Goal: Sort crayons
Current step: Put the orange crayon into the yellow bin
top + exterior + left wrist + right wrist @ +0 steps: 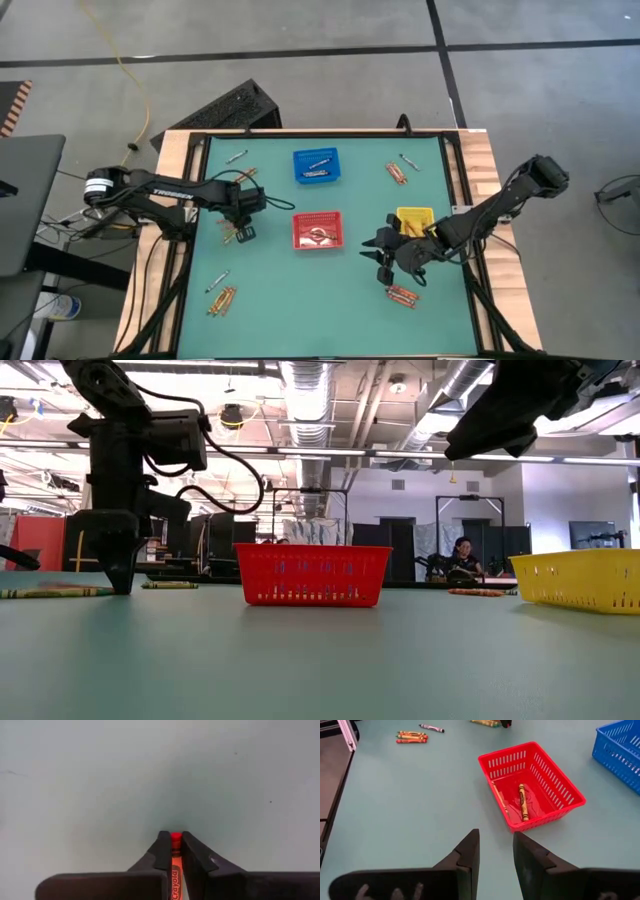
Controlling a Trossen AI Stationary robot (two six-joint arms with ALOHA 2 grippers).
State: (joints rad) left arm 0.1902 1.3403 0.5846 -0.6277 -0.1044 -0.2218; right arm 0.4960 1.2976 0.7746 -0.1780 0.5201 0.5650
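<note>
From above, a green table [300, 300] stands on grey floor; the left gripper [243, 232] is down among crayons [222, 298]. Low view shows a workshop behind. Left wrist: clamped on a red crayon [175, 865]. Right gripper [495, 852] hangs parted, empty.

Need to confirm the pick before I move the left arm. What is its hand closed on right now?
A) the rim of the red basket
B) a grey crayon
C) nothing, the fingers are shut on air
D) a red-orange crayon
D: in the left wrist view the left hand is shut on a red-orange crayon whose tip shows between the fingers.
</note>
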